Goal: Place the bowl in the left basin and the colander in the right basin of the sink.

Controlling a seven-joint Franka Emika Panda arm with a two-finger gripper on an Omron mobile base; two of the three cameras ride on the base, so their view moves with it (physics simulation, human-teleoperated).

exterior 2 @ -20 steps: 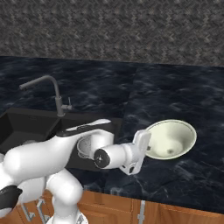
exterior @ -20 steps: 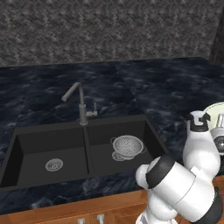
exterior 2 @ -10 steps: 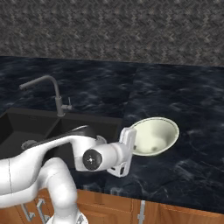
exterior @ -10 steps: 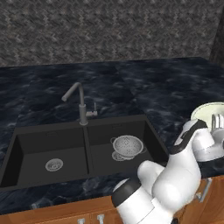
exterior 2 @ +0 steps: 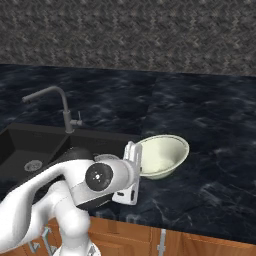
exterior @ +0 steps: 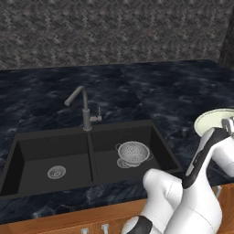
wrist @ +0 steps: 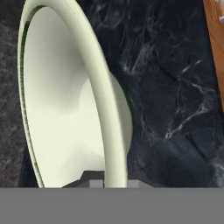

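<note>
The end effector (exterior 2: 136, 165) pinches the rim of the bowl (exterior 2: 162, 156), held over the worktop (exterior 2: 210, 130) to the right of the sink (exterior: 87, 155). The colander (exterior: 133, 152) sits in the right basin (exterior: 146, 167) of the sink.

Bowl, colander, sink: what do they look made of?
Bowl: glazed ceramic or plastic, smooth cream, soft sheen, no holes.
Colander: metal, silver-grey, dotted with holes.
Sink: matte black, maybe composite or coated, no glints.
All rendered, so these are guesses.
</note>
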